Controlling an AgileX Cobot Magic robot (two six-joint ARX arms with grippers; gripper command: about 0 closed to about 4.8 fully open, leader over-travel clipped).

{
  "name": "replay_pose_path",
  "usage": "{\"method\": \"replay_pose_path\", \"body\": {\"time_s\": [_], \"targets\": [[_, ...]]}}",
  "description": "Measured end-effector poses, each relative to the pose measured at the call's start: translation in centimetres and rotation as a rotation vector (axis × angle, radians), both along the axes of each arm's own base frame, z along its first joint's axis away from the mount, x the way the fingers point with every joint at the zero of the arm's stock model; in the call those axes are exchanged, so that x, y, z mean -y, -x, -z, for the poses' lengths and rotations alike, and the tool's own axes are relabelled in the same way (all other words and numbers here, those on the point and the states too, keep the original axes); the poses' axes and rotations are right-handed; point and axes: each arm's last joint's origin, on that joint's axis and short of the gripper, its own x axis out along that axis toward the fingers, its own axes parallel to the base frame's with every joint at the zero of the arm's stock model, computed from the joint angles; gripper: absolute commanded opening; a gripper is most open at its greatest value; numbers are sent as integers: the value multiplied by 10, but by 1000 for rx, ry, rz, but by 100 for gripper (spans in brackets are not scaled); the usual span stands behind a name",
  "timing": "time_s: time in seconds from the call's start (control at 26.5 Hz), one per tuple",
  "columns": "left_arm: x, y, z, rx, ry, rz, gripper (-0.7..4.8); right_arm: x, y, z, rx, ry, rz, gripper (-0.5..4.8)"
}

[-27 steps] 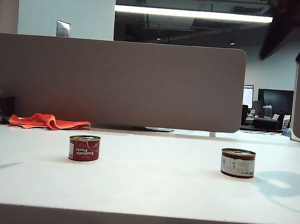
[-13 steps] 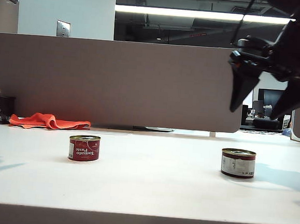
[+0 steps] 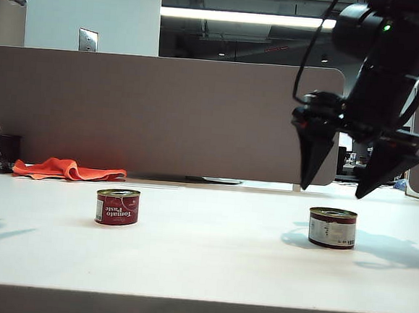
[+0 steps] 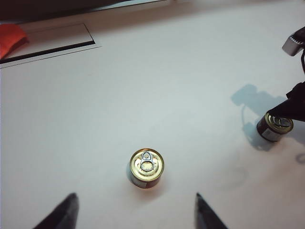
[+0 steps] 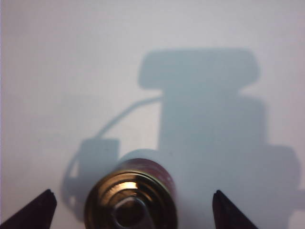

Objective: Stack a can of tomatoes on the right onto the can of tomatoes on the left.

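The right gripper (image 3: 342,183) hung with jaws spread wide, directly above the upright right tomato can (image 3: 332,227), clearly the nearer arm, while the left gripper (image 4: 136,215), also parted, waited high over the left tomato paste can (image 3: 117,206), well apart across the white table (image 3: 208,265).
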Motion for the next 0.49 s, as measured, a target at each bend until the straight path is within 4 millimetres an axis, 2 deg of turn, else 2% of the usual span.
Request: {"method": "replay_pose_path", "body": {"time_s": [0.19, 0.49], "targets": [[0, 0, 2, -17, -5, -1, 306, -16, 0, 9, 2, 45, -33, 479], [0, 1, 5, -53, -13, 0, 306, -15, -2, 27, -65, 126, -11, 479]]}}
